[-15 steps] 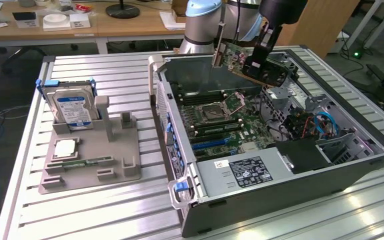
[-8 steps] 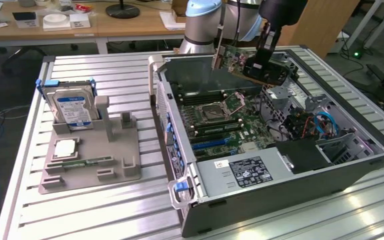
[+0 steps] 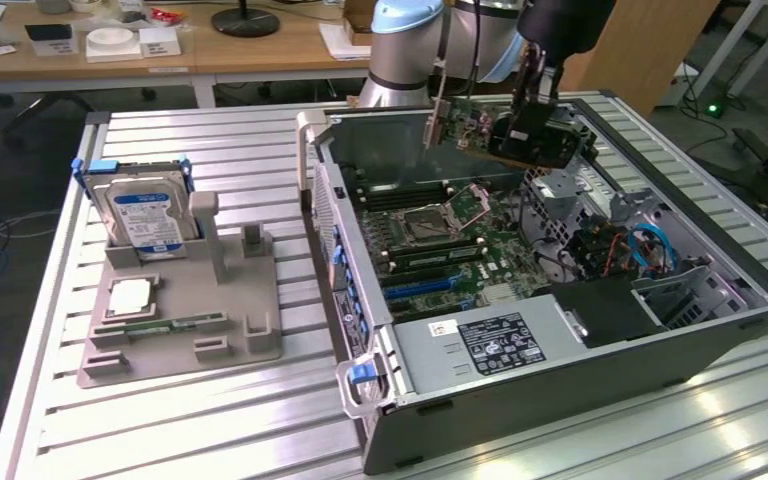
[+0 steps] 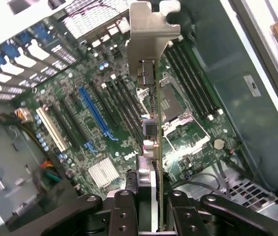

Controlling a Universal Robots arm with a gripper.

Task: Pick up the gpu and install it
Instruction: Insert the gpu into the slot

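GPU (image 3: 468, 125) is held in the air over the far end of the open computer case (image 3: 704, 330), above the motherboard (image 3: 451, 250) and not seated in any slot. It is pinched by the claw (image 3: 524, 135), whose fingers are pressed against the card's two faces. In the exterior view the card is seen hanging on edge, with its silvery metal bracket (image 3: 435, 120) at the end away from the claw, toward the exterior view's left.

In the wrist view the GPU (image 4: 151, 129) is seen edge-on, running away from the claw (image 4: 152, 211) with the bracket (image 4: 151, 29) at the far end. Beneath it the motherboard (image 4: 109, 123) is spread out, with a long blue slot (image 4: 95, 114) to one side of the card's line and the processor socket (image 4: 173, 105) just to the other side.

The case is laid on its side on the ribbed metal bench (image 3: 157, 430), with a labelled power supply (image 3: 491, 345) at its near end. Well apart from it, toward the exterior view's left, a grey holder (image 3: 224, 300) is set on the bench; a hard drive (image 3: 144, 215) with a blue label is stood upright in it.
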